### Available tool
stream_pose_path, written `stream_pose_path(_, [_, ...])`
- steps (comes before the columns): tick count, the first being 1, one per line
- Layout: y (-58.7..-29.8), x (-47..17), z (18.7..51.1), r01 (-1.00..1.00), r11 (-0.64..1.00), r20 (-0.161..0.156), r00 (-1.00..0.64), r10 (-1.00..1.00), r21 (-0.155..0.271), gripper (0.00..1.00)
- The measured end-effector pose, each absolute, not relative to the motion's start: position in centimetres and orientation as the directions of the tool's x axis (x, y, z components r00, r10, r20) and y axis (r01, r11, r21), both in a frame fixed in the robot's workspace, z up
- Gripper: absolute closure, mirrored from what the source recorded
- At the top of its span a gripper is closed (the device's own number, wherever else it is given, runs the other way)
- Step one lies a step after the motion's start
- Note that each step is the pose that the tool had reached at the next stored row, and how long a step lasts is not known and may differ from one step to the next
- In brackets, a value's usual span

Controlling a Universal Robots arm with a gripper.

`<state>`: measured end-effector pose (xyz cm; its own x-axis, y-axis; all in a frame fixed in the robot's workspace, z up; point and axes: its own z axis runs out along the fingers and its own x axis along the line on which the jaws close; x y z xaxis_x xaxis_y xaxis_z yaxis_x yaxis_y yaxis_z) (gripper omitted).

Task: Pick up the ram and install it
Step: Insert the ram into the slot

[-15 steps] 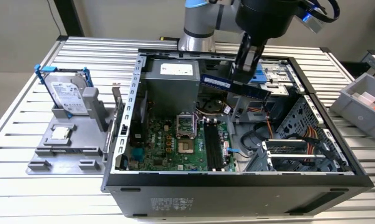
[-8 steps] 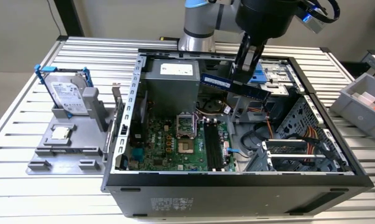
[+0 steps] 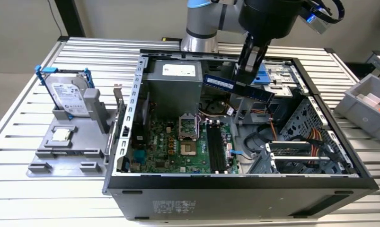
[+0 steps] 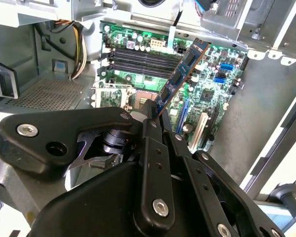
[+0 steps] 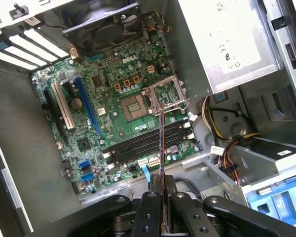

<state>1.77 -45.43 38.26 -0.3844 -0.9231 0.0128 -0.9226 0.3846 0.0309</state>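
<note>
Gripper (image 3: pixel 248 75) clamped tight on the ram (image 3: pixel 238 88), held slanted above the open computer case (image 3: pixel 240 182), clear of the black slots (image 3: pixel 216 145). Risk: that slant could make it meet a slot crooked and jam.

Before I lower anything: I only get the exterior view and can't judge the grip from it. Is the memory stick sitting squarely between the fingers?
Observer: Yes. In the first wrist view the memory stick shows edge-on, as a thin line running straight out from between the two fingers.
Operator: Does it line up with the slots?
Observer: No. In that same view it crosses the black slots at an angle rather than running along them.
Operator: Is anything already in the slots?
Observer: In the second wrist view all four look empty.
</note>
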Motion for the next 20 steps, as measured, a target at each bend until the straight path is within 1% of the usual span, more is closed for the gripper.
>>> stream_pose_path(6, [-45.43, 1.77, 38.26, -0.914, 0.404, 0.013, -0.404, -0.915, 0.031, 1.00])
stream_pose_path(20, [-45.43, 1.77, 38.26, -0.837, 0.546, 0.013, -0.545, -0.838, 0.031, 1.00])
